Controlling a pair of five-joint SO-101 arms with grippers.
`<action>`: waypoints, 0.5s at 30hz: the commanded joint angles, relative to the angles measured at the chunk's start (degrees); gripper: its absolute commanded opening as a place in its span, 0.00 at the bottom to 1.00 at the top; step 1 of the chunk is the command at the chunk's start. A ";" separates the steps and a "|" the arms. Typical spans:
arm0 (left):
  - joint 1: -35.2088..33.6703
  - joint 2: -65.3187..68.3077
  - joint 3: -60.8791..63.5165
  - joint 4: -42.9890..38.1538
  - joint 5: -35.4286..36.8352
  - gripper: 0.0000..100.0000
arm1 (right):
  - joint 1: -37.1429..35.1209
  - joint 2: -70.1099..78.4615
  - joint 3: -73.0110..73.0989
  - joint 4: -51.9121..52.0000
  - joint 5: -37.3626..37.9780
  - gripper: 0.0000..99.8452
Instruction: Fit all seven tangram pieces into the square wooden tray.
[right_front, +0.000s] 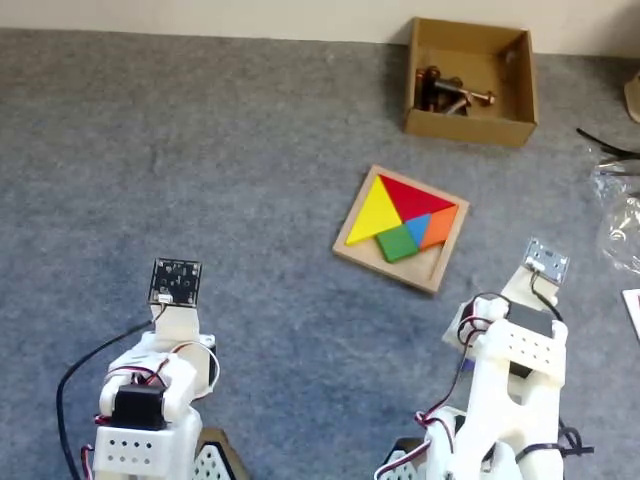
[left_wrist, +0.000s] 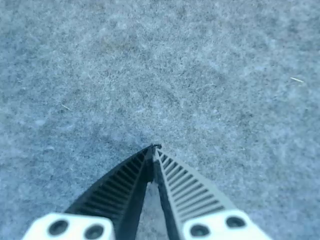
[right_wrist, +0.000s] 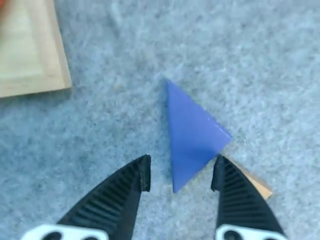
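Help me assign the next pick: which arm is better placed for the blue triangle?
Right. The right pincer flanks the blue triangle, open, near the tray; the left pincer is shut over carpet.

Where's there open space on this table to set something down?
The widest bare mat lies left of the wooden tray and cardboard box, beyond the left arm. A narrower strip runs between tray and box. It is crowded near the right arm: the blue triangle lies between the fingers of the open right hand, close to the tray.
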 joint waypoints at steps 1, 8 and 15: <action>0.92 -0.40 1.10 -0.18 0.44 0.01 | 0.75 -0.84 -0.40 -2.95 -0.62 0.20; 0.92 -0.40 1.10 -0.18 0.44 0.01 | 2.59 -0.84 -0.40 -3.30 -0.26 0.20; 0.92 -0.40 1.10 -0.18 0.44 0.01 | 2.59 -0.75 0.13 -4.44 -0.26 0.23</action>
